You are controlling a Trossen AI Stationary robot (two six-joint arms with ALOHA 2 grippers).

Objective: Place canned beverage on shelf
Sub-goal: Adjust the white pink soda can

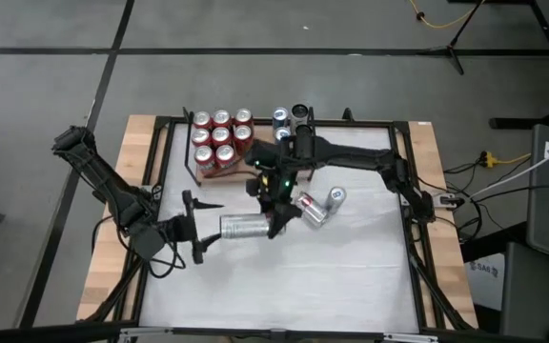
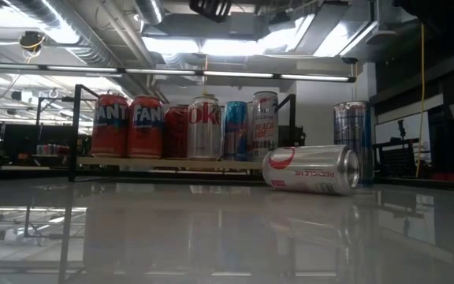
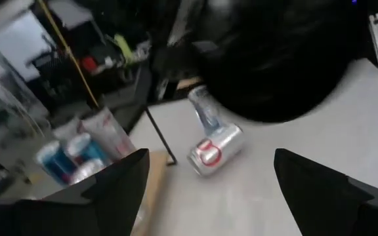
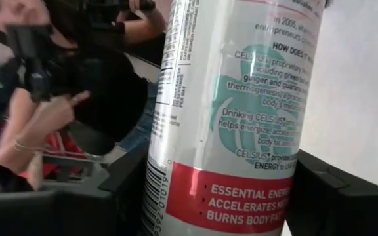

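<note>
A slim white-and-silver canned beverage (image 1: 244, 226) hangs level over the table's middle, with my right gripper (image 1: 276, 219) shut on it; the right wrist view shows the can (image 4: 241, 98) filling the space between the fingers. My left gripper (image 1: 203, 227) stands open just left of the can's free end, touching nothing, and its open fingers (image 3: 120, 183) show in the left wrist view. The shelf (image 2: 172, 163) stands at the far left of the table and carries several upright cans (image 1: 222, 138). My right gripper pinches the can's round wall (image 4: 176, 190) between its two fingers (image 4: 320, 187), near the end toward the table's right (image 1: 267, 226). The fingers come from the far side, slanting down, and lie across the can. The can is held level, clear of the table.
A silver can (image 2: 310, 170) lies on its side on the table right of my right gripper, and a tall can (image 2: 353, 142) stands behind it. More cans (image 1: 289, 119) stand at the shelf's right end. A person's hand (image 4: 51, 118) shows beyond the table.
</note>
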